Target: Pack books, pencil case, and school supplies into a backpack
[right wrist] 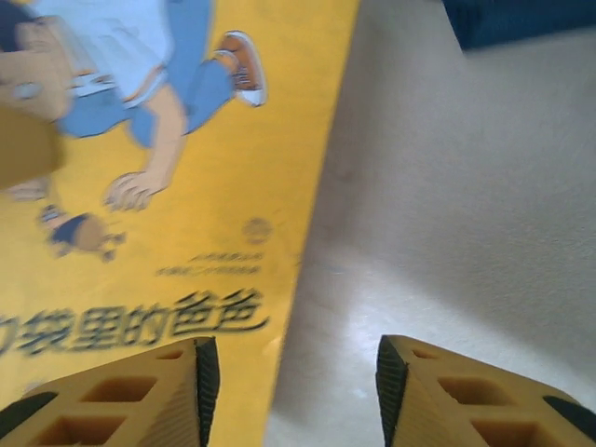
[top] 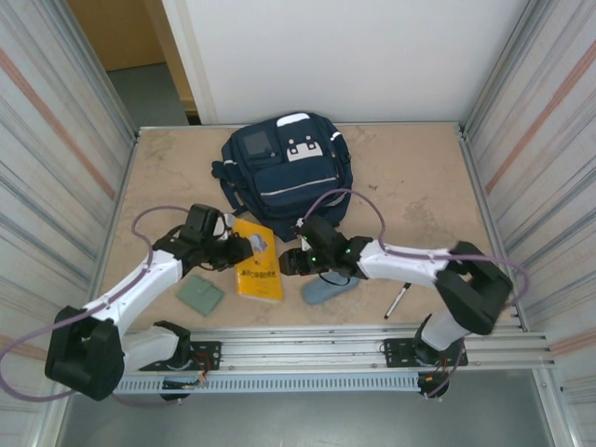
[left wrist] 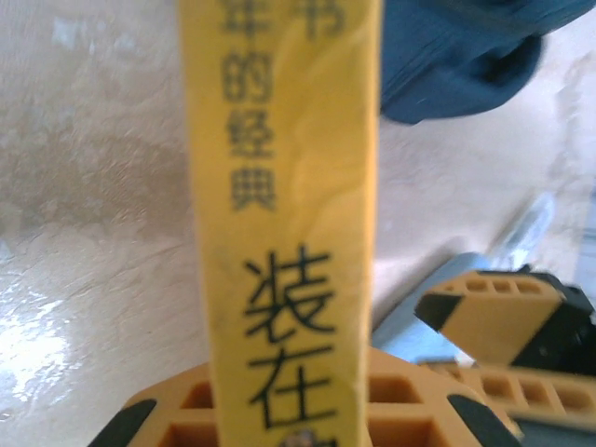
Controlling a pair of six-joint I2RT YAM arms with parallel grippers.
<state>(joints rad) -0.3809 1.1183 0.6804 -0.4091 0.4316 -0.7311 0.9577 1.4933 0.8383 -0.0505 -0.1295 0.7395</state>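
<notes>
The thin yellow book lies in front of the navy backpack. My left gripper is shut on the book's left edge; its yellow spine with black characters runs up from between the jaws of this gripper. My right gripper is open at the book's right edge, its gap over that edge and the bare table, with the cartoon cover to the left. The blue-grey pencil case lies under the right arm. A grey-green pad and a black marker rest near the front.
Ribbed metal walls close in the table on the left and right, and an aluminium rail runs along the near edge. The backpack sits close beyond the book. The right gripper's orange fingers show just right of the spine.
</notes>
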